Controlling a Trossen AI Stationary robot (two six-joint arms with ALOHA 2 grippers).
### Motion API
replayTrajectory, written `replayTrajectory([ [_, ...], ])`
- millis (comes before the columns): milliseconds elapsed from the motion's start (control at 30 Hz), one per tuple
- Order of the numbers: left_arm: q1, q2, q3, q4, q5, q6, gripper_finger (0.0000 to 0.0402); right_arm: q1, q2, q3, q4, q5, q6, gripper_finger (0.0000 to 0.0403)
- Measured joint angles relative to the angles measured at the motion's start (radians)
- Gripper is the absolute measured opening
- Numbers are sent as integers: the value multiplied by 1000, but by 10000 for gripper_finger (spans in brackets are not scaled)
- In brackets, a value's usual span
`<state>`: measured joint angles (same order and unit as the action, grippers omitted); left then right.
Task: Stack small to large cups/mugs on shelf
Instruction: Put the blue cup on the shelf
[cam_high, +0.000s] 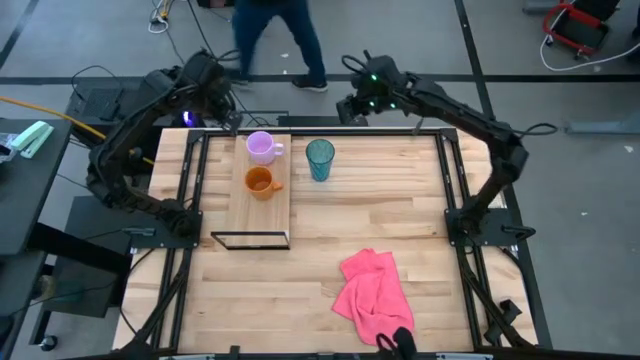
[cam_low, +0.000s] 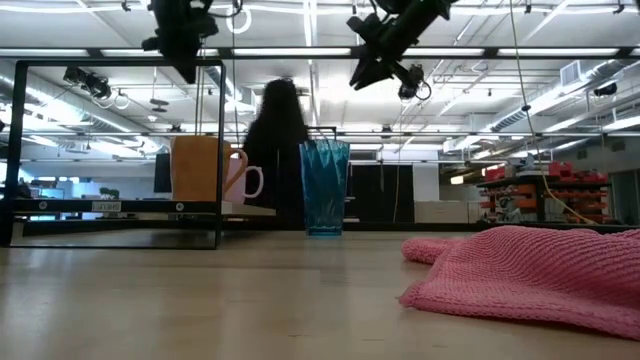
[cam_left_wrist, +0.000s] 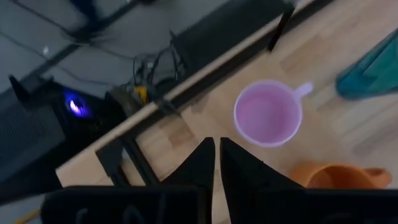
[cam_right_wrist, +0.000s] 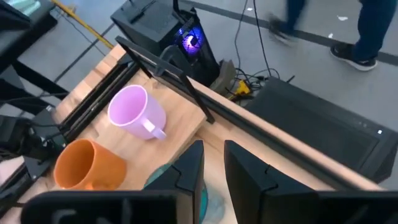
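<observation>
The pale purple mug (cam_high: 262, 147) and the orange mug (cam_high: 260, 182) stand upright on the light wood shelf plank (cam_high: 268, 215), purple at the far end and orange nearer the middle. The teal tumbler (cam_high: 320, 160) stands upright on the table, right of the shelf. My left gripper (cam_high: 228, 112) hovers shut above the table's far edge, left of the purple mug (cam_left_wrist: 268, 113). My right gripper (cam_high: 352, 108) hovers high above the far edge, behind the tumbler, open by a narrow gap (cam_right_wrist: 213, 168) and empty.
A pink cloth (cam_high: 372, 295) lies crumpled at the near right of the table. The shelf's black wire frame (cam_high: 250, 240) stands up at its near end. A person (cam_high: 275, 35) stands beyond the far edge. Bare tabletop lies at the middle and right.
</observation>
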<state>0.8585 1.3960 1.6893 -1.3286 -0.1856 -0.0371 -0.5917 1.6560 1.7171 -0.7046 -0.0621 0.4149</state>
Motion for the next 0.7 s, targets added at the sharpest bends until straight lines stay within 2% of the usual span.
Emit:
replayTrajectory([
  [200,45,-54,-147,55,20,-4,27,-2,161,254,-205,-3,-90,71],
  [333,76,-112,-221,93,73,-4,31,-1,239,361,-325,-23,-138,71],
  [700,133,-220,-291,126,98,-29,26,50,352,396,-407,-82,-200,71],
])
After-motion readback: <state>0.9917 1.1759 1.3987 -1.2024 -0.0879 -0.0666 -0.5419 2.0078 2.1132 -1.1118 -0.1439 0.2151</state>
